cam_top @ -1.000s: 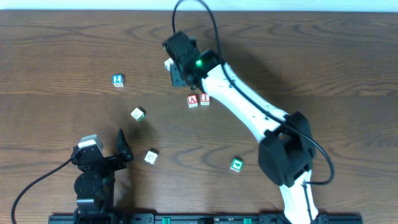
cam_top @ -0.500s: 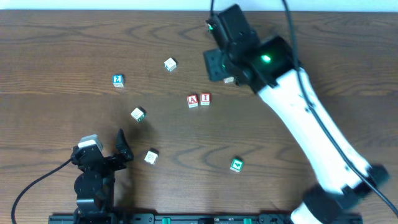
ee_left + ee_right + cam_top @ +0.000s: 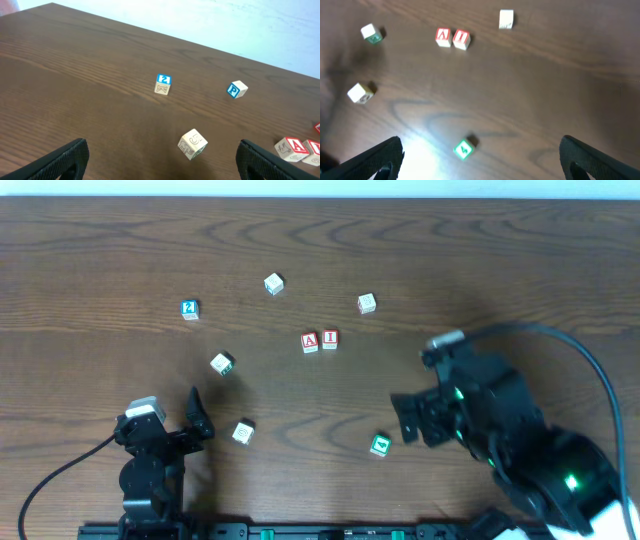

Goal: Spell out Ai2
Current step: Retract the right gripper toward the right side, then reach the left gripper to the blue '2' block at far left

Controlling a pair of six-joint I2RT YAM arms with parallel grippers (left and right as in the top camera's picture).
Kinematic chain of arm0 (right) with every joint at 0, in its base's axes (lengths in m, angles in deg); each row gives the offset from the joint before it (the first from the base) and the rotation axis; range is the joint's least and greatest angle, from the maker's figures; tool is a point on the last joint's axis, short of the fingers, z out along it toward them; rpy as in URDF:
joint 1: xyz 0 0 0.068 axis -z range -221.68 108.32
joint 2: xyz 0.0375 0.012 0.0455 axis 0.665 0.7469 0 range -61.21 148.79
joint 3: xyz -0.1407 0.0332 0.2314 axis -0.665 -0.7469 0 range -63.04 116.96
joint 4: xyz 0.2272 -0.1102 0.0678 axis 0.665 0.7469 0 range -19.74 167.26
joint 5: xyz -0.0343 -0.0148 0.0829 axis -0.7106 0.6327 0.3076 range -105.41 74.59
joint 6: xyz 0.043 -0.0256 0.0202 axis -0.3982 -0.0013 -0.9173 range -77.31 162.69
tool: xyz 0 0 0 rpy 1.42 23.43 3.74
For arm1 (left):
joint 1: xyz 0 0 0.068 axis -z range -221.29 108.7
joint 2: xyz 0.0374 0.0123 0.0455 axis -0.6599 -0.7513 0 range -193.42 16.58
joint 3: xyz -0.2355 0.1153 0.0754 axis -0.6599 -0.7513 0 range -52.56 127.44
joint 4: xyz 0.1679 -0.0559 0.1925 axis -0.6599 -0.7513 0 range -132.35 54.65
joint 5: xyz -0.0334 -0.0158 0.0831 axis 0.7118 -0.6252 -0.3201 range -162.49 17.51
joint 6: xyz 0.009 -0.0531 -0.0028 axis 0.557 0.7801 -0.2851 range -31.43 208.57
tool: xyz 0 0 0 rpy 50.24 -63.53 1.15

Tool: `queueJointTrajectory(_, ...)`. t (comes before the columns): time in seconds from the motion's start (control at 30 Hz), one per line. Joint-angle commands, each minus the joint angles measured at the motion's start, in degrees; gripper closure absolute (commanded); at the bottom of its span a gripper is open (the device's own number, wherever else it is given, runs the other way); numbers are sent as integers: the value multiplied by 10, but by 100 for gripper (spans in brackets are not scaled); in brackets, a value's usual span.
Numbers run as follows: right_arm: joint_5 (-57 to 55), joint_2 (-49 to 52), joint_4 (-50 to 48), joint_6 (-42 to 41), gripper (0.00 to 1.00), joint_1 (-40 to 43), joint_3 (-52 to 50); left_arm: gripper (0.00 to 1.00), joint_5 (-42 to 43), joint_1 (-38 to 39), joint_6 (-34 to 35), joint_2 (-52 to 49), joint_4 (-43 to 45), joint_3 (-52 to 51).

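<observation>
Red A block and red I block lie side by side mid-table, also seen as A block and I block. The blue 2 block lies far left, apart from them, and shows ahead of the left wrist as the 2 block. My left gripper rests open at the near left, its jaws empty. My right gripper hovers open at the near right, with a green block on the table below its wide jaws.
A white block lies beyond and right of the I. Other loose blocks: a blue P block, a green-and-white one, a pale one and the green block. The table's far edge runs behind them.
My right arm swung from the far middle of the table back to the near right and its jaws opened. A white block now lies beyond the I. The left arm stayed still.
</observation>
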Motion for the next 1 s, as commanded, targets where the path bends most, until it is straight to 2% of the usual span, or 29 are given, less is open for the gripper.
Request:
queueJointTrajectory(0.0,27,-27,10,2,1,0,-16,5,-5,-3,5,3,2,-14)
queueJointTrajectory(0.07,32,-36,16,2,1,0,-16,5,34,-3,62,3,7,-14)
queueJointTrajectory(0.13,47,-37,17,2,1,0,-16,5,66,-3,81,3,10,-14)
queueJointTrajectory(0.33,93,-37,1,2,1,0,-16,5,131,-3,80,3,76,-7)
queueJointTrajectory(0.47,93,-37,-21,2,1,0,-16,5,121,-3,79,-4,73,28)
queueJointTrajectory(0.57,92,-36,-38,2,1,0,-16,4,103,-3,42,-44,66,78)
queueJointTrajectory(0.7,85,-36,-73,2,1,0,-16,4,48,-3,-9,-170,30,176)
queueJointTrajectory(0.97,65,-35,-99,5,1,0,-16,5,-31,-4,-50,-578,-94,459)
